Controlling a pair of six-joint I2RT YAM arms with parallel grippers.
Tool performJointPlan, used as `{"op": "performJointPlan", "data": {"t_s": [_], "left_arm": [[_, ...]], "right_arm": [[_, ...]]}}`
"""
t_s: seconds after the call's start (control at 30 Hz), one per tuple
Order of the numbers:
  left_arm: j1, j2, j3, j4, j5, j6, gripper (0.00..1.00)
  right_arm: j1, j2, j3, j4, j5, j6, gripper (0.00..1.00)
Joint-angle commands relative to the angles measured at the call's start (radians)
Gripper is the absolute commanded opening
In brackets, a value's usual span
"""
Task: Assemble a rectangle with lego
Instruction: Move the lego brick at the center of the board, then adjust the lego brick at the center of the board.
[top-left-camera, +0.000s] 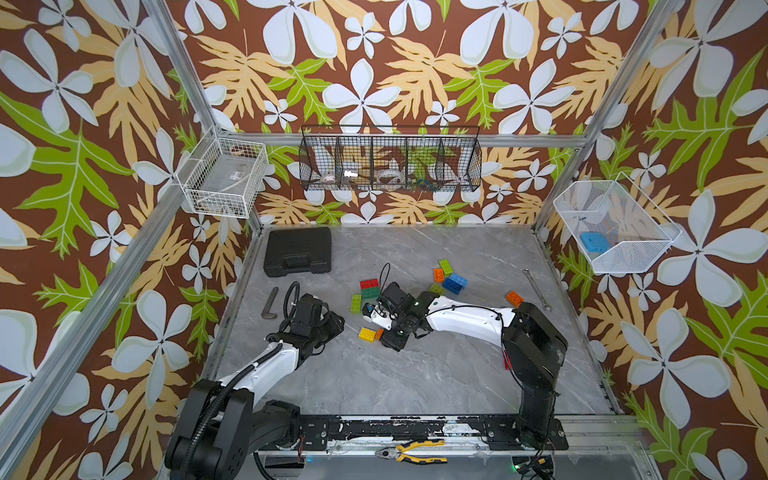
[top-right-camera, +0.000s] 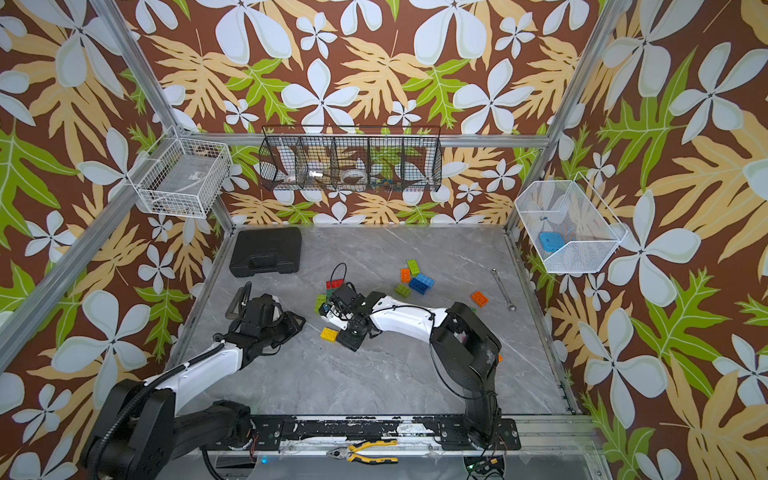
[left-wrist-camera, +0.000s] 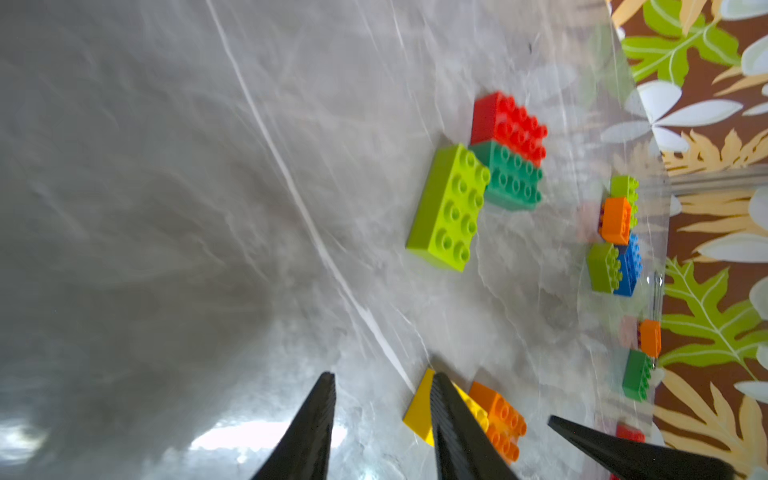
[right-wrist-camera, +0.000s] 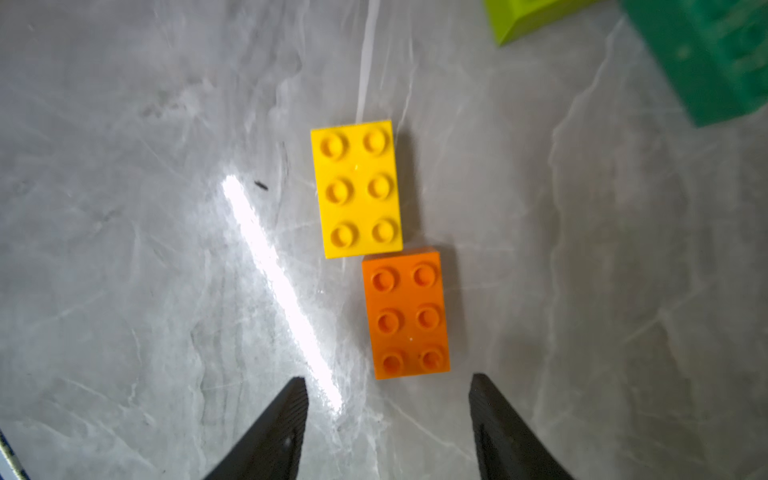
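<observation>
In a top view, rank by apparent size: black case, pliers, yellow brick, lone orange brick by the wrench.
1. black case
2. pliers
3. yellow brick and lone orange brick: about alike, not ranked.

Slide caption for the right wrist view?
Open right gripper poised over a yellow brick and orange brick lying end to end, slightly offset.

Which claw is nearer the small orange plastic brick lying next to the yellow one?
Right. The right claw hangs open just short of the small orange plastic brick. The left claw is on the opposite side, with the yellow plastic brick in between.
</observation>
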Motion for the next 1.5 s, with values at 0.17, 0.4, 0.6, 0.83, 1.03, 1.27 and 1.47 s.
{"op": "performJointPlan", "data": {"t_s": [0.17,0.4,0.6,0.83,1.03,1.27,1.47], "left_arm": [[-0.040,0.066,0.011,0.096,0.029,-0.034,0.38],[-0.046,0.104,-0.005,0.138,0.045,-0.046,0.33],[-0.051,0.113,-0.003,0.145,0.045,-0.046,0.32],[-0.050,0.096,-0.014,0.136,0.034,-0.045,0.32],[-0.050,0.095,-0.014,0.139,0.036,-0.049,0.32],[-0.051,0.089,-0.017,0.134,0.031,-0.047,0.31],[-0.050,0.091,-0.015,0.134,0.030,-0.046,0.31]], "right_arm": [[-0.001,0.085,0.047,0.046,0.015,0.007,0.54],[0.000,0.103,0.053,0.059,0.025,0.017,0.51],[0.006,0.108,0.056,0.074,0.019,0.035,0.42],[0.024,0.095,0.044,0.055,0.048,0.043,0.32],[0.032,0.092,0.037,0.053,0.053,0.060,0.31],[0.048,0.115,0.061,0.056,0.046,0.069,0.31],[0.048,0.119,0.064,0.055,0.050,0.067,0.31]]}}
